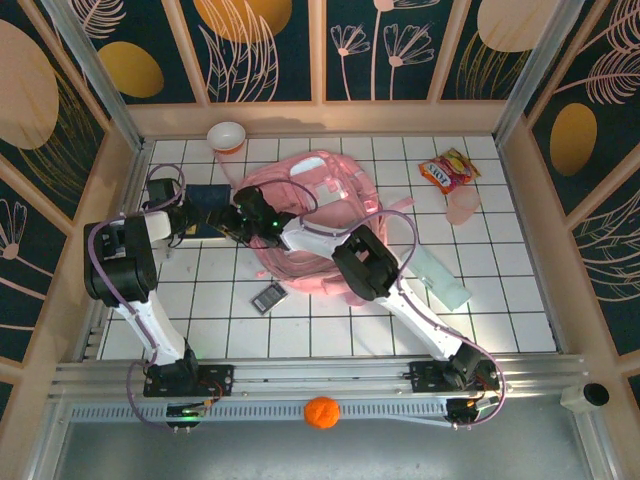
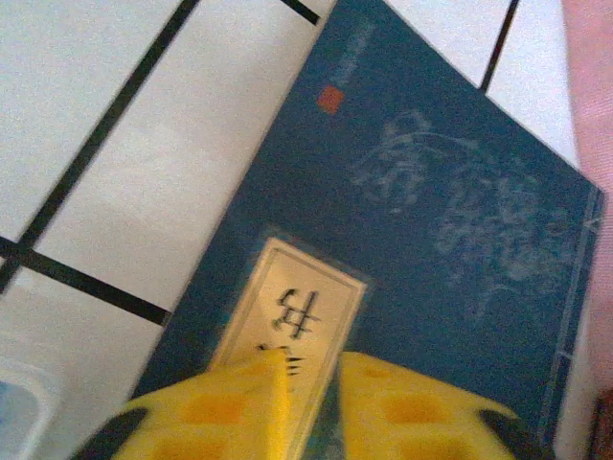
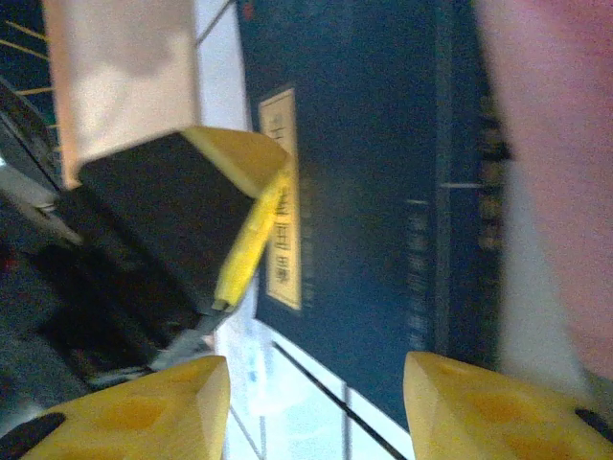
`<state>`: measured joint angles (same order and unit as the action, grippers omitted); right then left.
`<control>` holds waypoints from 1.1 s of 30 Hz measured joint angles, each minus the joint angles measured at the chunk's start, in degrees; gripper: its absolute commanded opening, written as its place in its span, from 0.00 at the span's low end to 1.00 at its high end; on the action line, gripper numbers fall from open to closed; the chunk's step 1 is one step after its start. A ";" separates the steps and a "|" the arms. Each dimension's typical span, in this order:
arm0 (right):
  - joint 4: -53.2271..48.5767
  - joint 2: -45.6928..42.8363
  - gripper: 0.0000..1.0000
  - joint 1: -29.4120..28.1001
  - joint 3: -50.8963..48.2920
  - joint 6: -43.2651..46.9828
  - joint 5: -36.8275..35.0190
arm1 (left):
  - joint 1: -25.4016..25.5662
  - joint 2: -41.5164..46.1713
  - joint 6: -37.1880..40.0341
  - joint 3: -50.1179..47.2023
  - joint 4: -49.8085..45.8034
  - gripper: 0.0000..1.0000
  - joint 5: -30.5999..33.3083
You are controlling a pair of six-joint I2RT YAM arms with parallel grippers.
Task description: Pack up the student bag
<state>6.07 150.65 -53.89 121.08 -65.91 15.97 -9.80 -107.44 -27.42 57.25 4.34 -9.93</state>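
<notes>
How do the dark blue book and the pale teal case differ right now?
The dark blue book lies left of the student bag; the pale teal case lies to its right. The book is dark with a cream label; the case is pale, with no label I can make out. The left end effector and right end effector are both at the book; neither is near the case. Both are flat rectangles outside the bag.

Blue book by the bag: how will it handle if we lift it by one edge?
The blue book looks thin and soft-covered, so it will probably sag or fan open from one edge. It lies flat on the smooth tiled table, so it likely slides when pushed rather than tipping.
</notes>
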 measured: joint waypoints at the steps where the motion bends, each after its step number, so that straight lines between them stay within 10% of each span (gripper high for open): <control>1: -0.68 -1.14 0.54 0.07 -1.60 0.00 -0.33 | 0.07 0.55 0.04 -0.17 -0.42 0.35 -0.20; 13: -5.29 -8.79 0.55 2.82 -12.28 3.02 -3.30 | 0.17 3.93 1.86 7.39 -8.74 0.56 1.38; 33: -9.99 -3.93 0.55 2.93 -2.80 4.52 -0.39 | -0.02 -8.48 5.16 13.79 -8.11 0.24 4.42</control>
<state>-3.92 146.71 -50.96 118.28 -61.39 15.57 -9.82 -115.92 -22.26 71.05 -3.77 -5.52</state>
